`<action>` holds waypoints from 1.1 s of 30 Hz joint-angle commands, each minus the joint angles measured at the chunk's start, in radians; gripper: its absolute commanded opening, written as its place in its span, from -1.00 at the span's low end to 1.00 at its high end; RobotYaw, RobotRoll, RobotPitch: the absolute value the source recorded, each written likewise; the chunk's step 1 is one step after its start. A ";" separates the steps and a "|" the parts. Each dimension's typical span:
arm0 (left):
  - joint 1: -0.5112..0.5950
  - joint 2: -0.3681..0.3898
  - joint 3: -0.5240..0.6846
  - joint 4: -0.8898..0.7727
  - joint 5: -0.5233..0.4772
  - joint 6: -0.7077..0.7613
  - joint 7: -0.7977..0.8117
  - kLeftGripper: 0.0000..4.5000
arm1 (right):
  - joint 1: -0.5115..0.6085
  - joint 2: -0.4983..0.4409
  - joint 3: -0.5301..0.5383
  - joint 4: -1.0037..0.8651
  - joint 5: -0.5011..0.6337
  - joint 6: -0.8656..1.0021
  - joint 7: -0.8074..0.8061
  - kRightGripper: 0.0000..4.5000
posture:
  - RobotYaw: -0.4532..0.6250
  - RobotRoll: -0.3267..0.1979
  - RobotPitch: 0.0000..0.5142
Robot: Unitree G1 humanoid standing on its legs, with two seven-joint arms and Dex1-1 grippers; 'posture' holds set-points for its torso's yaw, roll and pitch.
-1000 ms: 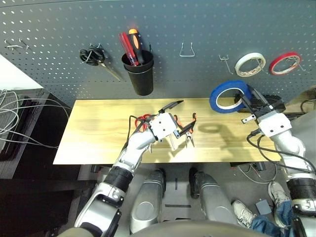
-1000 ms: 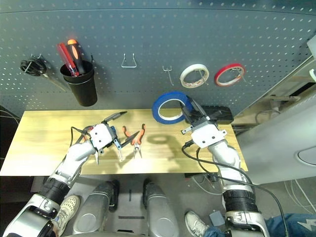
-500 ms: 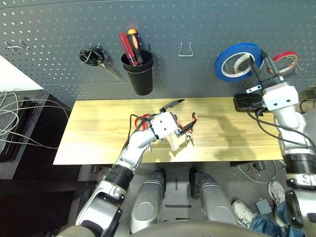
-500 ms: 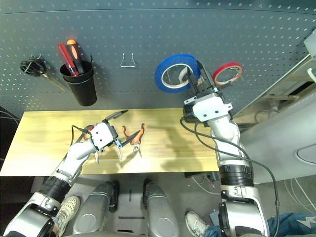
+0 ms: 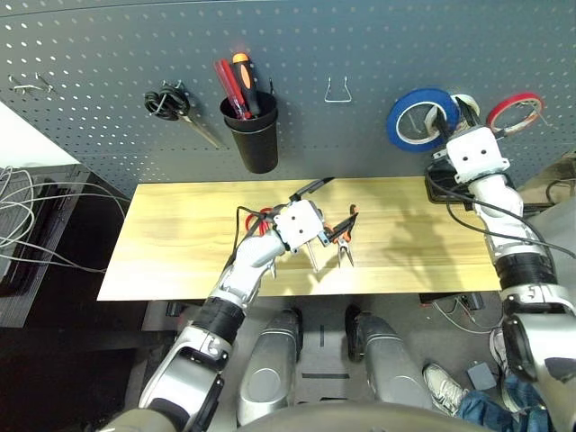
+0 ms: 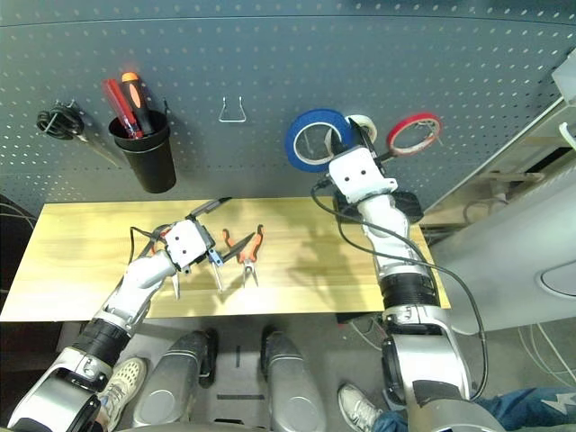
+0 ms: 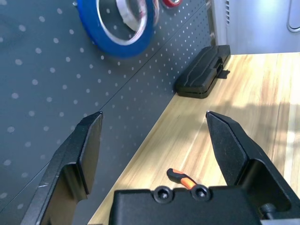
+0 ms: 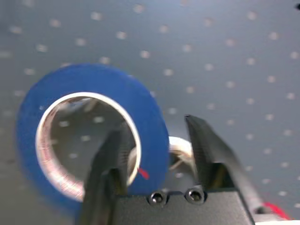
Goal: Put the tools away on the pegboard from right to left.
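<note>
My right gripper (image 8: pixel 157 154) straddles the blue tape ring's (image 5: pixel 414 119) band with fingers parted, up against the pegboard (image 5: pixel 360 45) at two o'clock, while my left gripper (image 7: pixel 154 140) gapes empty over the table (image 5: pixel 180 234).

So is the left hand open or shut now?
Open. The left hand has its two fingers spread wide apart, with nothing between them.

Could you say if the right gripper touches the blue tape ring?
Cannot tell. Right wrist view: the right gripper has its outer finger clear of the blue tape ring, the inner one overlapping its rim.
</note>
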 commanded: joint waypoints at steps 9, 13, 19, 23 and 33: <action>0.017 0.017 0.000 0.016 0.015 0.013 0.003 1.00 | 0.283 0.003 0.021 -0.131 0.035 0.079 0.064 0.99 | 0.01 0.25 -0.11; 0.001 -0.001 0.014 0.014 0.009 0.096 0.022 1.00 | 0.280 0.048 0.022 -0.107 0.104 0.253 0.143 0.99 | 0.02 0.25 -0.05; -0.011 0.003 0.012 -0.009 0.032 0.242 0.028 1.00 | 0.179 0.146 -0.029 -0.041 0.256 0.556 0.219 0.99 | 0.05 0.25 0.00; -0.005 0.019 0.012 -0.024 0.043 0.330 0.025 1.00 | 0.092 0.204 -0.081 0.010 0.354 0.790 0.218 0.99 | 0.08 0.25 0.07; 0.073 0.041 0.009 -0.123 0.029 0.338 0.011 1.00 | -0.013 0.272 -0.077 0.056 0.406 1.081 0.221 0.99 | 0.19 0.25 0.18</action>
